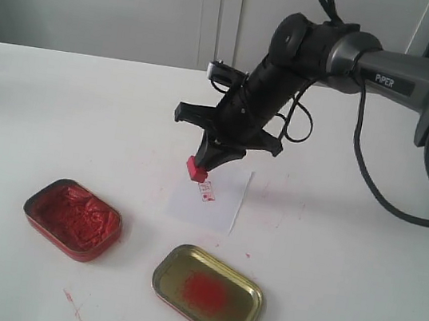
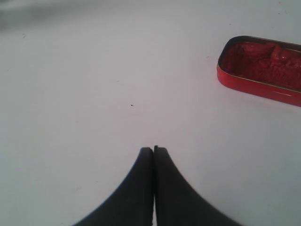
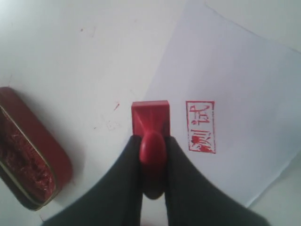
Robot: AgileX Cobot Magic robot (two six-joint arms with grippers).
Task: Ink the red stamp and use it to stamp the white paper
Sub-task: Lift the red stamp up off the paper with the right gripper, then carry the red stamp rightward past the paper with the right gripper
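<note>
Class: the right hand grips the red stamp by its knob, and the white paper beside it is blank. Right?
No. The white paper is not blank: the right wrist view shows a red imprint on it, beside the red stamp in the right hand.

White table [image 1: 61,105] bears white paper [image 1: 222,204], tin [image 1: 72,218], lid [image 1: 207,291].

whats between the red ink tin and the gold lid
Just bare white table between the red ink tin and gold lid, per the exterior view.

Right claw [image 3: 153,139] partly hides the red stamp [image 3: 150,115].
</note>
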